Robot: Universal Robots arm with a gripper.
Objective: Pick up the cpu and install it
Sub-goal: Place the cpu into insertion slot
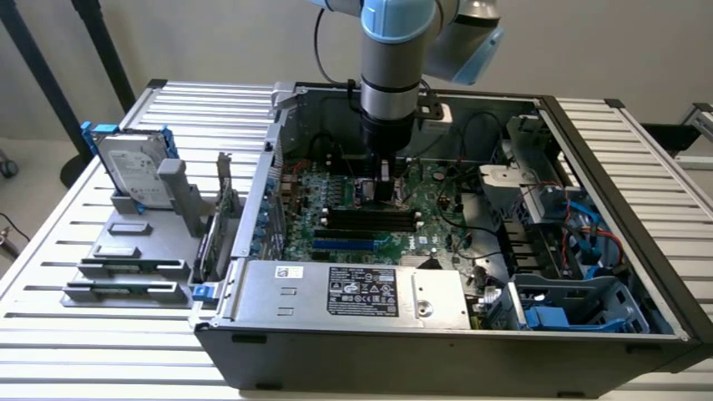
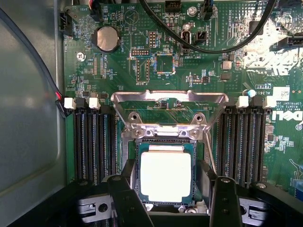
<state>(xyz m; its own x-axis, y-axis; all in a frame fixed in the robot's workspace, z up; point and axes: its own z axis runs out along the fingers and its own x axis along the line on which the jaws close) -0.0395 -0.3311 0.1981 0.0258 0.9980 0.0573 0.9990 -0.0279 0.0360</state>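
Note:
The cpu [image 2: 165,166] is a small square chip with a pale silver top on a green board. It sits between my two black fingers [image 2: 129,177], right over the motherboard socket [image 2: 164,138]. My gripper [image 2: 166,182] is open above the cpu, with a finger beyond each of two opposite edges. The socket's metal load plate [image 2: 168,98] stands swung open just beyond the chip. In the exterior view my gripper [image 1: 385,190] reaches straight down into the open computer case [image 1: 446,334], low over the green motherboard [image 1: 429,213].
Black memory slots [image 2: 92,142] flank the socket on both sides. Black cables [image 2: 203,45] cross the board beyond it. A power supply [image 1: 356,292] fills the case front. On the exterior view's left, a grey fixture [image 1: 128,251] holds a hard drive [image 1: 132,171] in a blue frame.

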